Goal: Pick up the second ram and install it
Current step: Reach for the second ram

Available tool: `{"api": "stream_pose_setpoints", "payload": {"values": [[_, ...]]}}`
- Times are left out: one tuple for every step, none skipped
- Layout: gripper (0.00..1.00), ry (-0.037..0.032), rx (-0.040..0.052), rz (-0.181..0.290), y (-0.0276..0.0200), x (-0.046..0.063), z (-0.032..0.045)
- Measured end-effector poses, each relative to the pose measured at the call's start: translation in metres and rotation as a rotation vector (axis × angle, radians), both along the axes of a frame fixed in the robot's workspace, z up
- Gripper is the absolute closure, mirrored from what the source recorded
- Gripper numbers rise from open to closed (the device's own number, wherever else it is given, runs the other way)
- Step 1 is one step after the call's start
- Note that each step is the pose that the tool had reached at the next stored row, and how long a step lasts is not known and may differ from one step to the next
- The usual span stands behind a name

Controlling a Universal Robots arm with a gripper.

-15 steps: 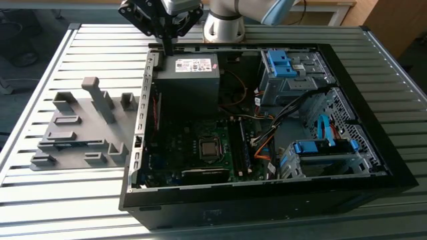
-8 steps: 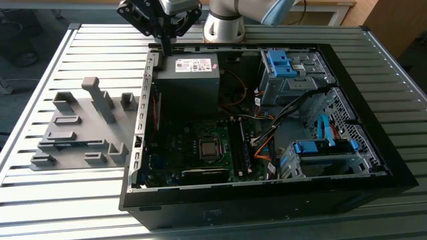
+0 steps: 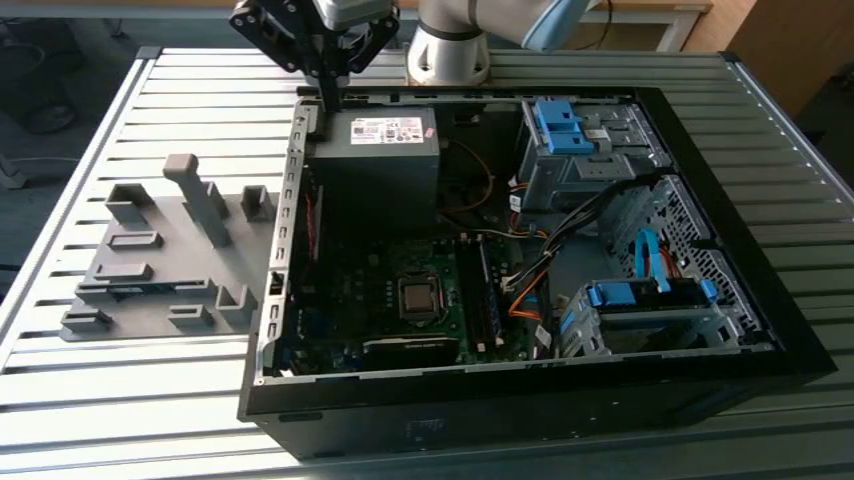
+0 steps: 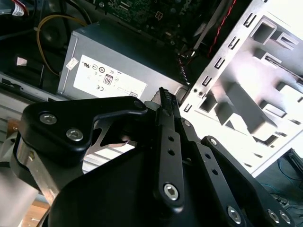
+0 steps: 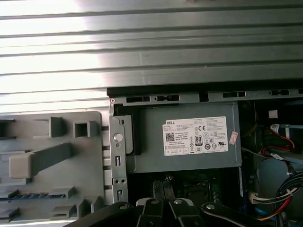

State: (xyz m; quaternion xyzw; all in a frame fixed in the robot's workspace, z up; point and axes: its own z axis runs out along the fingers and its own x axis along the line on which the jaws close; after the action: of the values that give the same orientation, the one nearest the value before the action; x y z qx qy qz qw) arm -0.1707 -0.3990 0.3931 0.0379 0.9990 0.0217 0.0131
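Note:
The second ram (image 3: 144,290) lies flat in a slot of the grey plastic holder (image 3: 160,265) on the exterior view's left, beside the open computer case (image 3: 534,250). In the first wrist view the ram (image 5: 28,195) is a thin strip with blue marks, low in the holder (image 5: 52,165). My gripper (image 3: 327,100) hangs above the case's rear corner by the grey power supply (image 3: 376,150), well away from the ram. In both wrist views its black fingers (image 4: 164,94) (image 5: 162,184) sit pressed together with nothing between them.
The case lies open on a slatted metal table (image 3: 174,90). Inside it are the motherboard (image 3: 400,300), loose cables (image 3: 534,270) and blue drive cages (image 3: 574,130). Tall grey blocks (image 3: 203,200) rise from the holder. The power supply (image 5: 189,142) lies just beyond my fingers.

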Motion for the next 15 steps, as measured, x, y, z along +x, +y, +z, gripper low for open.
{"api": "stream_pose_setpoints", "payload": {"values": [[0.89, 0.0, 0.0, 0.0, 0.0, -0.0005, 0.0], [0.89, 0.0, 0.0, 0.0, 0.0, -0.0009, 0.0], [0.89, 0.0, 0.0, 0.0, 0.0, -0.0013, 0.0], [0.89, 0.0, 0.0, 0.0, 0.0, -0.0017, 0.0], [0.89, 0.0, 0.0, 0.0, 0.0, -0.0022, 0.0], [0.89, 0.0, 0.0, 0.0, 0.0, -0.0026, 0.0], [0.89, 0.0, 0.0, 0.0, 0.0, -0.0031, -0.0001], [0.89, 0.0, 0.0, 0.0, 0.0, -0.0035, -0.0001], [0.89, 0.0, 0.0, 0.0, 0.0, -0.004, -0.0001], [0.89, 0.0, 0.0, 0.0, 0.0, -0.0046, -0.0001], [0.89, 0.0, 0.0001, 0.0, 0.0, -0.0052, -0.0001], [0.89, 0.0, 0.0, 0.0, 0.0, -0.0058, -0.0001], [0.89, 0.0, 0.0, 0.0, 0.0, -0.0064, -0.0001], [0.89, 0.0, 0.0, 0.0, 0.0, -0.0069, -0.0001], [0.89, 0.0, 0.0, 0.0, 0.0, -0.0075, -0.0001]]}}
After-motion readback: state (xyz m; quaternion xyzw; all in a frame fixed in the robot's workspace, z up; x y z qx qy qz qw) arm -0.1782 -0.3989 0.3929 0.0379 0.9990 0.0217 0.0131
